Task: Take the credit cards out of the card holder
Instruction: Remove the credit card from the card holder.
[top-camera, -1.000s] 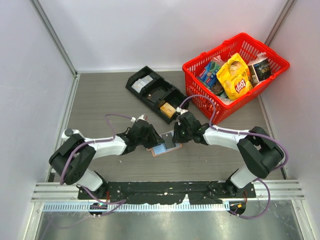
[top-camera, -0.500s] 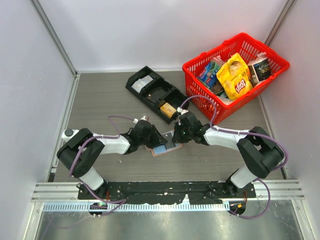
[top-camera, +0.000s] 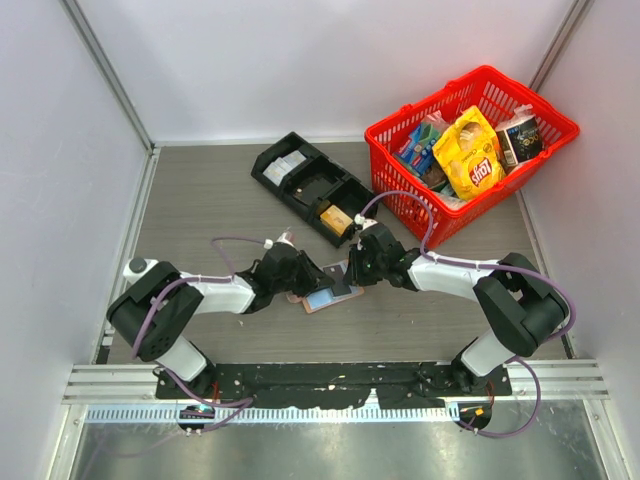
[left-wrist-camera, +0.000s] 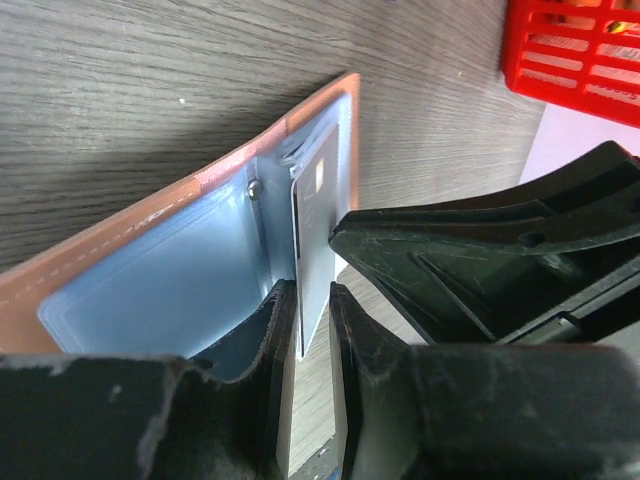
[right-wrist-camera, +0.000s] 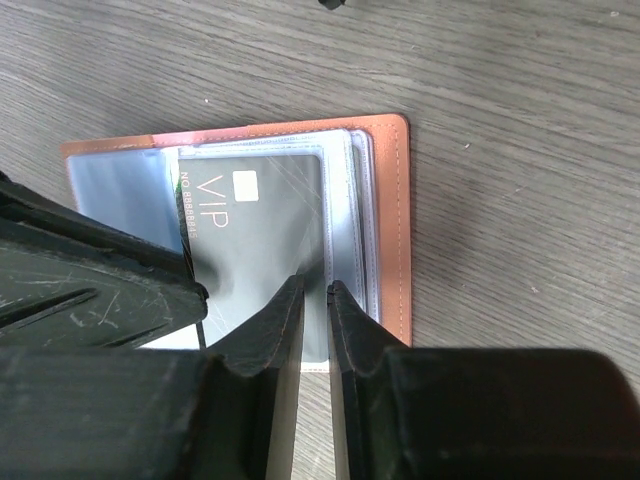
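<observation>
The card holder (top-camera: 330, 297) lay open on the wooden table (top-camera: 220, 200), pale blue panels up, between your two grippers. Your left gripper (left-wrist-camera: 303, 300) had its jaws slightly open at the edge of a dark grey card (left-wrist-camera: 315, 200), which lay flat on the holder's right-hand panel. Your right gripper (right-wrist-camera: 313, 290) sat over the same panel with its jaws almost together at the edge of a clear sleeve; you could not tell whether they gripped it. The black compartment tray (top-camera: 310, 185) and the red basket (top-camera: 480, 72) of snacks stood well apart, further back
</observation>
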